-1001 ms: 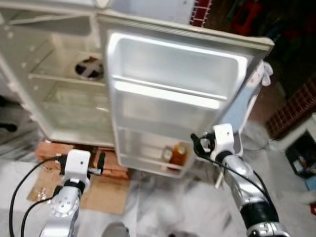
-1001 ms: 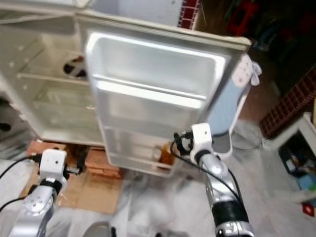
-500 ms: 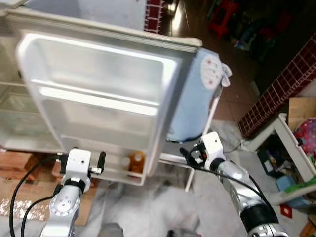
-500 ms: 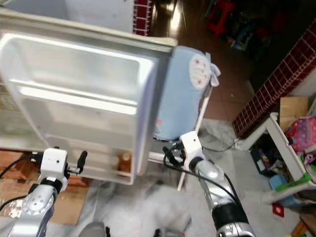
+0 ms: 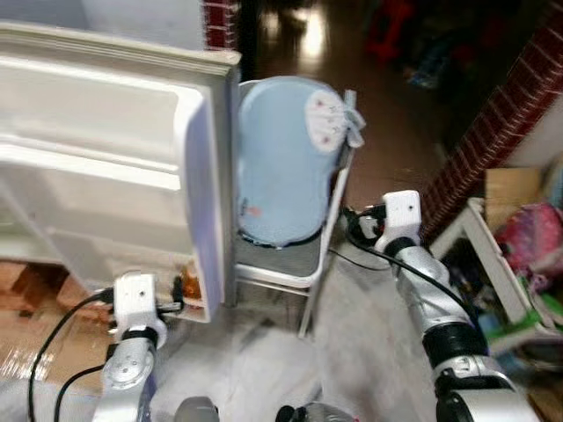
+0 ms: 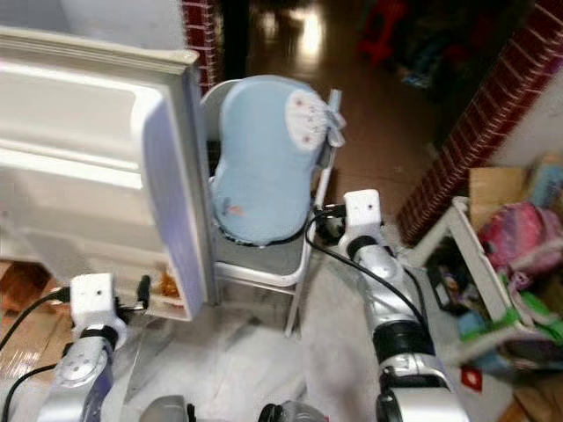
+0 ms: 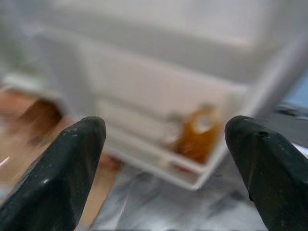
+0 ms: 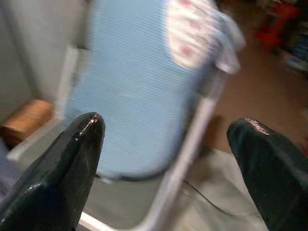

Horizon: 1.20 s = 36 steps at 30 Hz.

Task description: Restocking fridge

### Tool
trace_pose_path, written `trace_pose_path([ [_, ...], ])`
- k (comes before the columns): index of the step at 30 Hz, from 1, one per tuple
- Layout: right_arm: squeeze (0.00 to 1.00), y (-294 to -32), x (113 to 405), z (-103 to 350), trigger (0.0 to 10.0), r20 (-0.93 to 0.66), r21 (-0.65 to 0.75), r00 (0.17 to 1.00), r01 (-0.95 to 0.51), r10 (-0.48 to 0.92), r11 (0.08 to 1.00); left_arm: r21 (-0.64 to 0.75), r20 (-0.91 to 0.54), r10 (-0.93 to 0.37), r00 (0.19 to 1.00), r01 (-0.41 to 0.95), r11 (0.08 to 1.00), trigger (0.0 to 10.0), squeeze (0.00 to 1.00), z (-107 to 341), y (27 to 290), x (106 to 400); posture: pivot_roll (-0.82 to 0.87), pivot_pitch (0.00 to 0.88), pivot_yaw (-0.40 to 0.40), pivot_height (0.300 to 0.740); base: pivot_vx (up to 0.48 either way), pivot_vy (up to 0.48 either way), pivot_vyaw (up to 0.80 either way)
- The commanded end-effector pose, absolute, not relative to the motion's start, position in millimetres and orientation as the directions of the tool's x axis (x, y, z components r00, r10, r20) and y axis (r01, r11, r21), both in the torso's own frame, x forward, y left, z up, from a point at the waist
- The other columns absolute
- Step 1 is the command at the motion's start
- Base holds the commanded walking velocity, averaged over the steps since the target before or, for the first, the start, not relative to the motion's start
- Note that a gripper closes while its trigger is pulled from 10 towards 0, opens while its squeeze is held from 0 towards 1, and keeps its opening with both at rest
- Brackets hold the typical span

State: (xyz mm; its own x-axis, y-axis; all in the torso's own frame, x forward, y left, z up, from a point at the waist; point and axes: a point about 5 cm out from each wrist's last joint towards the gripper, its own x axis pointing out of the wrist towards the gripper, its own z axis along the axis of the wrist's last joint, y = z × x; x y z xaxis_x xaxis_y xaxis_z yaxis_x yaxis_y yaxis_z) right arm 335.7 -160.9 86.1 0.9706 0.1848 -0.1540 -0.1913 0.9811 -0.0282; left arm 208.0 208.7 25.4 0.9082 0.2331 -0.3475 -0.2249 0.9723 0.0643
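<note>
In the left eye view, the fridge door [image 5: 114,167] stands swung wide, its inner shelves facing the robot, which is how it must hang if stock is to go in. Low in its bottom rack sits an amber bottle [image 5: 190,283], already shelved. Just beyond the door's edge stands a white-framed chair [image 5: 308,264] with a pale blue cushion [image 5: 281,158] propped against its back. The left pincer [image 5: 176,294] is held low, close to the bottom rack; the right pincer [image 5: 356,230] is raised beside the chair. At the far right, a low shelf [image 5: 497,281] holds bright clutter, too blurred to name.

The right eye view gives the same layout, with the door's inner face still broadly in view.

In the left wrist view, the two black fingers [image 7: 62,178] are spread wide apart with nothing between them, and they frame the amber bottle in the door rack ahead, near but not touched.

In the right wrist view, the fingers [image 8: 62,173] are likewise wide apart and empty, pointing at the blue cushion and chair frame. With both pincers empty, the next item to stock likely has to be fetched first.
</note>
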Motion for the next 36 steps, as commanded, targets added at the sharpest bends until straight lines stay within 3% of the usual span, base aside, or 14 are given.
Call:
trace_pose_path([
  [1,0.00,-155,341,95,10.0,-0.117,-0.013,0.973,-0.200,0.198,0.980,0.061,-0.364,0.255,0.896,-0.251,0.966,10.0,0.00,23,211,206,0.14,0.046,-0.089,0.740,0.000,0.000,0.80],
  [5,0.00,-151,342,95,10.0,-0.109,-0.002,0.974,-0.201,0.200,0.980,0.081,-0.403,0.271,0.874,-0.261,0.962,10.0,0.00,19,213,202,0.15,0.038,-0.085,0.740,0.000,0.000,0.80],
  [7,0.00,-151,343,95,10.0,-0.097,0.014,0.983,-0.158,0.158,0.987,0.197,-0.468,0.271,0.841,-0.200,0.960,10.0,0.00,10,218,185,0.15,0.037,-0.084,0.740,0.000,0.000,0.64],
  [10,0.00,-153,347,97,10.0,-0.091,0.042,0.990,-0.101,0.104,0.994,0.223,-0.581,0.268,0.769,-0.167,0.961,10.0,0.00,-10,222,162,0.16,0.037,-0.080,0.740,0.000,0.000,0.00],
  [14,0.00,-152,357,109,10.0,-0.060,0.063,0.997,-0.049,0.052,0.997,0.187,-0.669,0.314,0.674,-0.257,0.948,10.0,0.00,-28,233,137,0.17,0.039,-0.078,0.740,0.000,0.000,0.00],
  [20,0.00,-139,376,136,10.0,-0.011,0.154,1.000,0.012,-0.011,0.988,0.191,-0.654,0.301,0.694,-0.234,0.953,10.0,0.00,-26,229,145,0.17,0.033,-0.085,0.740,0.000,0.000,0.00],
  [22,0.00,-122,383,147,10.0,-0.005,0.186,0.999,-0.030,0.032,0.982,0.185,-0.659,0.296,0.692,-0.232,0.955,10.0,0.00,-27,228,146,0.16,0.033,-0.085,0.740,0.000,0.000,0.00],
  [24,0.00,-89,390,175,10.0,0.073,0.263,0.984,-0.179,0.165,0.948,0.178,-0.666,0.285,0.689,-0.224,0.958,10.0,0.00,-28,227,147,0.17,0.033,-0.091,0.740,0.000,0.000,0.00],
  [27,0.00,-71,389,189,10.0,0.118,0.299,0.960,-0.279,0.255,0.913,0.170,-0.670,0.281,0.687,-0.226,0.959,10.0,0.00,-29,226,147,0.17,0.031,-0.093,0.740,0.000,0.000,0.00],
  [30,0.00,-37,379,213,10.0,0.215,0.371,0.880,-0.474,0.423,0.799,0.146,-0.676,0.271,0.685,-0.236,0.961,10.0,0.00,-31,225,147,0.16,0.028,-0.097,0.740,0.000,0.000,0.00],
  [34,0.00,-22,371,224,10.0,0.260,0.373,0.830,-0.558,0.494,0.741,0.139,-0.678,0.265,0.685,-0.235,0.962,10.0,0.00,-32,224,148,0.16,0.026,-0.097,0.740,0.000,0.000,0.00],
  [36,0.00,-3,357,238,10.0,0.327,0.349,0.712,-0.702,0.621,0.621,0.135,-0.680,0.258,0.686,-0.229,0.964,10.0,0.00,-32,223,150,0.15,0.025,-0.096,0.740,0.000,0.000,0.00],
])
